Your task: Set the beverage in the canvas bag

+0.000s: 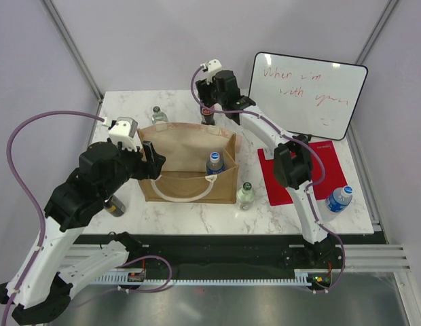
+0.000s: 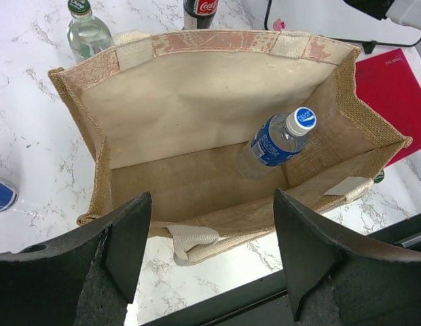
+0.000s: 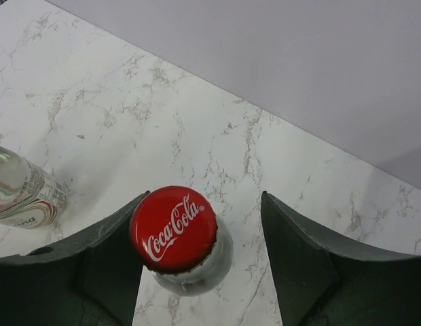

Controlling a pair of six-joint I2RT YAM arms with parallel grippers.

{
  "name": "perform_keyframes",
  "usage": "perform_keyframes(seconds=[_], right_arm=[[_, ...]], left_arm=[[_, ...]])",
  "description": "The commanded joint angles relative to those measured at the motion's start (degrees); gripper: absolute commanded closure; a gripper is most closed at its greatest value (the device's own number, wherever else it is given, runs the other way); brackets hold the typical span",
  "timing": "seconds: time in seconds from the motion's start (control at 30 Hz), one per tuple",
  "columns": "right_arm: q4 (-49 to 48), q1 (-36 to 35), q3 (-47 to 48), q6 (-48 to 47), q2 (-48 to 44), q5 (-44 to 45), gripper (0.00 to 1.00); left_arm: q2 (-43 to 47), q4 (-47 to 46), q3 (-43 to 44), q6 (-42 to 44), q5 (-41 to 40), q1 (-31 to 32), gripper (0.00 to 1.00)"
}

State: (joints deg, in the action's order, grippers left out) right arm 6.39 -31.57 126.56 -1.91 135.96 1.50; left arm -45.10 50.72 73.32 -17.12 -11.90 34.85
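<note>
Right claw [image 3: 202,204] released, fingers straddling the red-capped cola bottle [image 3: 173,229]. The bottle stands upright on the desk [image 3: 163,115], just behind the canvas bag [image 2: 197,102]. Left claw [image 2: 212,197] released, over the bag's near rim. One water bottle [image 2: 278,139] leans inside the bag.

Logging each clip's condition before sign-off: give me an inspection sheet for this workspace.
Surface: white marble table, no spills seen.
Job's things: canvas bag open, blue-label water bottle inside; outside it: Coca-Cola bottle, green-capped bottle behind, second green-capped bottle in front, loose blue-label bottle at right.
Clutter: red folder.
Grippers: left gripper open over the bag's near rim; right gripper open around the Coca-Cola cap.
Cables: purple cables loop along both arms.
Surroundings: whiteboard with red writing; grey walls.
</note>
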Motion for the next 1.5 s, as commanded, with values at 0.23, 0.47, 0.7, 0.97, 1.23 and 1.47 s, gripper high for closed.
perform_keyframes(seconds=[0.23,0.47,0.7,0.97,1.23,1.47], right_arm=[[-3.75,0.63,2.29,-1.07,-0.96,-3.78,0.67],[-7.52,0.63,0.53,-3.09,-5.26,-2.38,1.00],[-10.51,0.63,-1.14,-5.12,-10.27,0.26,1.00],[-9.82,0.72,1.49,-6.08,-13.00,0.61,1.00],[-6.48,0.64,4.30,-6.44,-16.69,0.70,1.00],[-1.22,0.11,5.80,-8.28,-21.87,0.35,1.00]], left_arm=[[-0.60,-0.53,-0.02,-0.98,-0.14,0.04,0.21],[-0.43,-0.45,-1.25,-0.98,-2.94,0.04,0.21],[-0.43,-0.62,-3.62,-1.24,-5.59,0.04,0.21],[-0.07,-0.45,-6.17,-3.26,-4.80,0.04,0.21],[-0.51,-0.53,-5.20,-2.39,-4.01,0.04,0.21],[-0.60,-0.62,-3.71,-0.63,-5.32,0.04,0.20]])
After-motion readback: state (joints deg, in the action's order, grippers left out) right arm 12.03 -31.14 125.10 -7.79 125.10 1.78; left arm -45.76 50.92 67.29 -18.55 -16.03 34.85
